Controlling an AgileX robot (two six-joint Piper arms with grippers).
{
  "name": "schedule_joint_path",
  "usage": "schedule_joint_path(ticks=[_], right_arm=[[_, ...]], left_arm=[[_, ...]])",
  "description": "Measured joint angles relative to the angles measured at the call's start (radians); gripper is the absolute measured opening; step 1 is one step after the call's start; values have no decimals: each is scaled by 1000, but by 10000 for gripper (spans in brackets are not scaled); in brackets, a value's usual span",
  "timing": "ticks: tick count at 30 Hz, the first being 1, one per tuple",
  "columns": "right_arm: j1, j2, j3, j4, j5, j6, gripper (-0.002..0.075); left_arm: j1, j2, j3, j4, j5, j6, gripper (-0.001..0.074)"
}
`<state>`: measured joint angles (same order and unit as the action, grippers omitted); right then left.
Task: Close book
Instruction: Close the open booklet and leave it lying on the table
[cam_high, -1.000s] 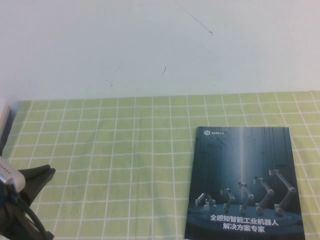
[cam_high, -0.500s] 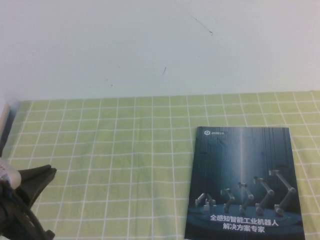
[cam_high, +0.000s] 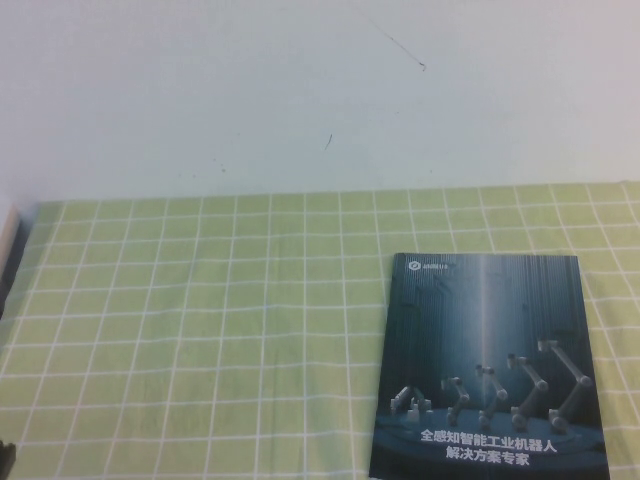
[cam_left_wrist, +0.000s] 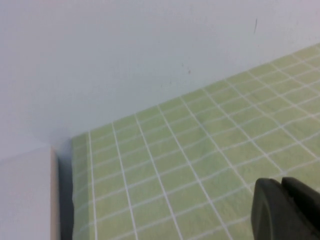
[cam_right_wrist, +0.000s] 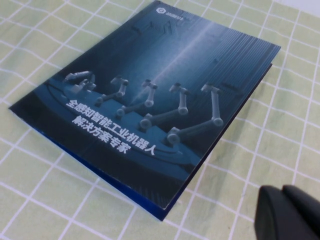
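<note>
The book (cam_high: 487, 365) lies closed, cover up, at about five o'clock on the green-checked table (cam_high: 200, 300). My right tool (cam_right_wrist: 290, 212) hangs near the book's edge, not touching it; I cannot tell whether it is wide or narrow. The cover reads 全感知智能工业机器人 解决方案专家 in white beneath a row of pictured robot arms. My left tool (cam_left_wrist: 287, 210) hangs over the table, facing its ten-o'clock corner; I cannot tell its state either.

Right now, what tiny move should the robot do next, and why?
Probably just park both arms: the brochure already lies shut, cover up, on the checked cloth. The left gripper is over bare cloth, the right gripper near the brochure.
</note>
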<state>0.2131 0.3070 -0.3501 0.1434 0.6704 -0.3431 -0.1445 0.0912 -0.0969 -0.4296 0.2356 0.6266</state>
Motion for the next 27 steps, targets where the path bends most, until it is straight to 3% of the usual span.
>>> schedule_joint_path(ticks=[4, 16, 27], right_arm=[[0, 0, 0, 0, 0, 0, -2], [0, 0, 0, 7, -1, 0, -3], [0, 0, 0, 11, -1, 0, -3]], left_arm=[[30, -89, 114, -14, 9, -11, -2], [48, -103, 118, 4, 91, -51, -2], [48, -103, 115, 228, 92, -588, -2]])
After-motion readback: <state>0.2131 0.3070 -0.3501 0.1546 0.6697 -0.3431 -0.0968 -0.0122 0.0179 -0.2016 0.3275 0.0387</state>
